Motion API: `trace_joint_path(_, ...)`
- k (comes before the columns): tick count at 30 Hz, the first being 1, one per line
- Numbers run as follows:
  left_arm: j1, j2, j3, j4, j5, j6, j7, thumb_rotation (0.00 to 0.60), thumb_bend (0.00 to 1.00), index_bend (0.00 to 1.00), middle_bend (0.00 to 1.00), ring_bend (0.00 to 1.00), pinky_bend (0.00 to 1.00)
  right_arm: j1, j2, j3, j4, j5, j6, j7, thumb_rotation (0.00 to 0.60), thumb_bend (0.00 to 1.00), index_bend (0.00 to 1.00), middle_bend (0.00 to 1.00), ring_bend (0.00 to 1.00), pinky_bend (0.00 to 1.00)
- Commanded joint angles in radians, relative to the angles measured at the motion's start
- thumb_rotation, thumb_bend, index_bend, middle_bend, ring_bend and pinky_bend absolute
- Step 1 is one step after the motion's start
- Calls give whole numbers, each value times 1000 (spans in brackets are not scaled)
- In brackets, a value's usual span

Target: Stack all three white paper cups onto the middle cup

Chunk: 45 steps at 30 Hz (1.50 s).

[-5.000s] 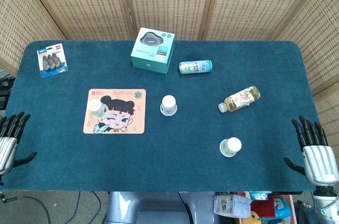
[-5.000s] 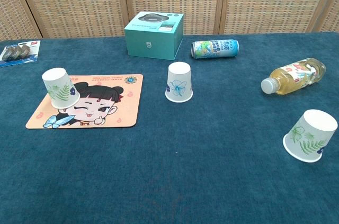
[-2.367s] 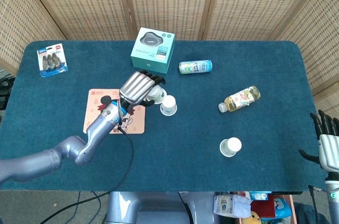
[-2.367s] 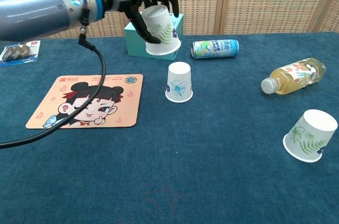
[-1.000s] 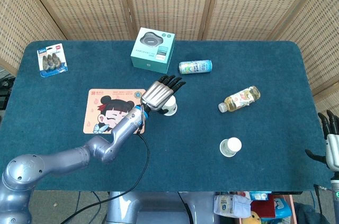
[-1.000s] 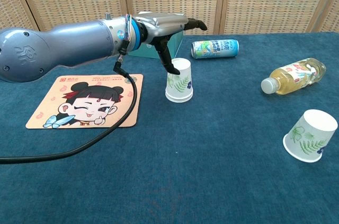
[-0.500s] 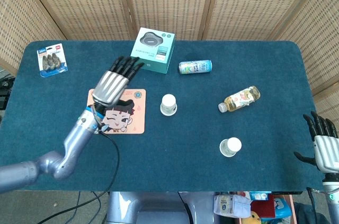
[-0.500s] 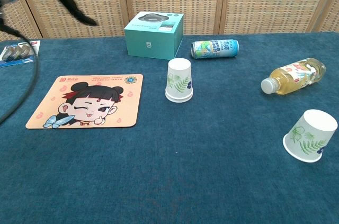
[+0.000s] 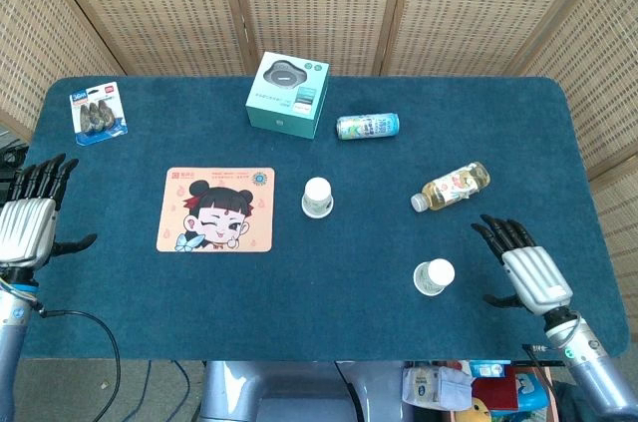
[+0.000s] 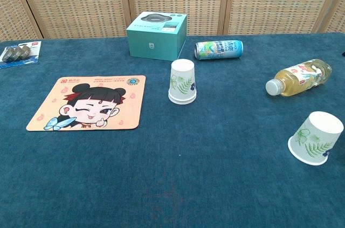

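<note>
The left hand (image 9: pixel 27 222) hovers at the table's left edge, fingers spread wide and holding nothing; its arm is cut off by the frame. The right hand (image 9: pixel 528 272) hangs over the table near the front right corner, fingers apart and empty, just beside the lone cup. Only the right hand's fingertips show in the chest view, at its right edge.

The table (image 9: pixel 329 312) carries a blue cloth. On it, left of centre, lies a cartoon mat (image 9: pixel 215 210). A teal box (image 9: pixel 289 95) stands near the back edge, with a can (image 9: pixel 368 126) lying on its side beside it. A bottle (image 9: pixel 452 186) lies on its side toward the right. A blister pack (image 9: pixel 97 115) sits at the back left, its contents too small to make out.

The stack (image 10: pixel 182 81) stands upside down at mid-table, two cups nested, the lower one showing only as a second rim. The lone cup (image 10: pixel 316 137) sits upside down at the front right, well apart from the stack.
</note>
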Motion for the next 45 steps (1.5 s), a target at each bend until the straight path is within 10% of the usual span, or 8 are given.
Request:
trace_joint_path(1, 29, 1, 20, 11, 31, 25, 14, 600, 114, 0, 0, 0, 0, 60, -1, -3, -24, 26, -81, -51, 600, 0, 78, 0, 0, 0)
trace_joint_path(14, 56, -12, 3, 55, 79, -12, -30, 600, 114, 0, 0, 0, 0, 125, -73, -1, 1, 149, -173, -180, 600, 0, 182, 118, 4, 12)
trace_joint_path(22, 60, -11, -16, 74, 78, -43, -45, 600, 115, 0, 0, 0, 0, 143, -138, -4, 53, 161, -173, -173, 600, 7, 280, 246, 127, 262)
trace_joint_path(33, 71, -16, -32, 76, 87, -54, -39, 600, 115, 0, 0, 0, 0, 138, -209, -7, 126, 161, -129, -128, 600, 297, 531, 535, 415, 475)
trace_joint_path(45, 83, -11, -45, 67, 103, -64, -42, 600, 115, 0, 0, 0, 0, 157, -177, 51, 52, 161, -70, -70, 600, 346, 552, 561, 440, 493)
